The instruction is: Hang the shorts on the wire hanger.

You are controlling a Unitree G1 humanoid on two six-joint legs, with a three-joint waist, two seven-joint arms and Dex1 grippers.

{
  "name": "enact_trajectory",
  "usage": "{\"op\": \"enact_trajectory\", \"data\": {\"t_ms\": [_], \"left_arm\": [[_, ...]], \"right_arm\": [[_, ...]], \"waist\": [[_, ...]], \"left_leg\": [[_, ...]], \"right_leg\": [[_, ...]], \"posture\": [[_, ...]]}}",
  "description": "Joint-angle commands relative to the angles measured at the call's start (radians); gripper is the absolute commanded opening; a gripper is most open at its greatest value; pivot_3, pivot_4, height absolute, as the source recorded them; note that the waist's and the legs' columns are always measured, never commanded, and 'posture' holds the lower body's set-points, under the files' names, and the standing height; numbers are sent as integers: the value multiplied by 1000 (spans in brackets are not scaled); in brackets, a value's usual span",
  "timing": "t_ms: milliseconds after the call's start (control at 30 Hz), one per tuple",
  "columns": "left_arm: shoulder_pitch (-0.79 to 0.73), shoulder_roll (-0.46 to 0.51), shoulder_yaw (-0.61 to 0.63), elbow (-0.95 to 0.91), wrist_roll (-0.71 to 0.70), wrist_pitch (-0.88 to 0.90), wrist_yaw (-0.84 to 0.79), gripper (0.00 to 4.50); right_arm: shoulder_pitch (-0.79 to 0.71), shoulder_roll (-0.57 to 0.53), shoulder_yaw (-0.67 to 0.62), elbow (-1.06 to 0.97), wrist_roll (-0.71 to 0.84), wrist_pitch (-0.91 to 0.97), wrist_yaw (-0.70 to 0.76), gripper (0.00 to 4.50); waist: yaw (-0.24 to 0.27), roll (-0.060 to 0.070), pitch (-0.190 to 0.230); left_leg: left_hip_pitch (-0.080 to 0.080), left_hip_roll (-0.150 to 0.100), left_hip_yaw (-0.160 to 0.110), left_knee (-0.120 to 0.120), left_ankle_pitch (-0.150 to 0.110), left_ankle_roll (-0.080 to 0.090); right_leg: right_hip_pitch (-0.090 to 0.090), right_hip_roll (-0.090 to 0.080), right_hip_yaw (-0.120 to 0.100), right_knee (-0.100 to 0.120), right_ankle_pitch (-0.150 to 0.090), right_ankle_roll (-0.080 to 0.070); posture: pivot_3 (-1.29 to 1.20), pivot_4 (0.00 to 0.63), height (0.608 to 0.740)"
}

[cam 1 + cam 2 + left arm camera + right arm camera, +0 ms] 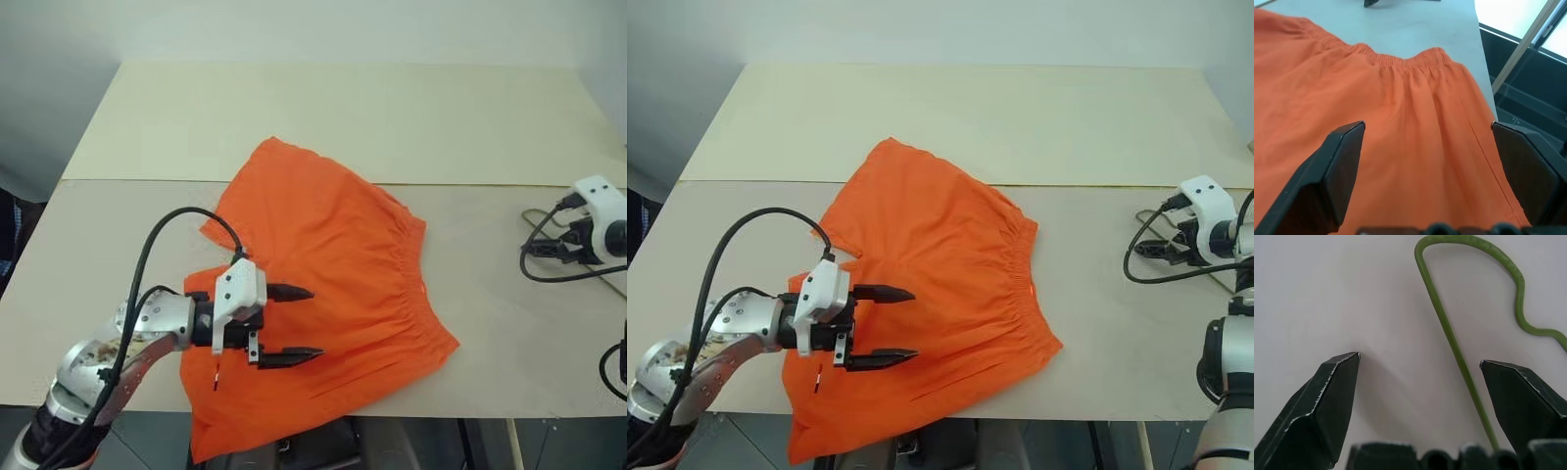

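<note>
The orange shorts (pixel 333 264) lie spread flat on the table (pixel 343 108), waistband toward the right, with one corner hanging over the near edge. My left gripper (pixel 315 321) hovers low over the near-left part of the cloth. It is open and empty, its fingers pointing right toward the waistband (pixel 1400 61). At the table's right edge my right gripper (pixel 1420 360) points down at the tabletop and is open. The thin green wire hanger (pixel 1449 335) lies flat on the table, one straight run of wire passing between the fingers, untouched.
The pale table is made of two boards with a seam (pixel 490 184) running across behind the shorts. Black cables (pixel 1136 264) loop beside my right wrist. Past the near edge, dark frame parts (pixel 323 446) show under the table.
</note>
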Motion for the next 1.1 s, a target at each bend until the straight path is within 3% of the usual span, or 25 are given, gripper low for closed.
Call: {"op": "enact_trajectory", "data": {"t_ms": [33,267,433,867,900,1100], "left_arm": [[18,7,-1,-58,4,-18,3,4483],[24,1,-12,-62,22,-22,20,4483],[33,13,-21,-52,62,-43,24,4483],[20,-10,-43,-38,115,-64,36,4500],[19,-11,-45,-36,120,-66,37,4500],[7,-33,-54,-25,142,-75,52,4500]], "right_arm": [[-60,-9,-41,49,26,71,34,4477],[-72,-2,-61,88,26,73,29,4477],[7,7,53,23,-72,-70,76,4477],[6,33,41,41,-71,-85,15,186],[5,38,38,39,-69,-90,8,27],[-15,55,20,9,-57,-121,-32,27]], "waist": [[1,0,0],[7,0,0],[8,0,0],[22,-6,-3],[22,-7,-4],[18,-10,-7]], "left_leg": [[0,0,0,0,0,0],[0,0,0,0,0,0],[0,0,-1,1,0,0],[1,0,-2,2,0,-1],[1,0,-2,2,0,-1],[1,0,-2,2,0,-1]], "right_leg": [[0,0,0,0,0,0],[0,0,0,0,0,0],[1,0,-1,0,0,0],[3,0,-2,0,1,1],[3,0,-2,0,1,1],[3,0,-2,0,1,1]], "posture": [[-39,300,740],[-30,286,740],[-34,279,740],[-23,252,740],[-23,251,740],[-25,228,740]]}}
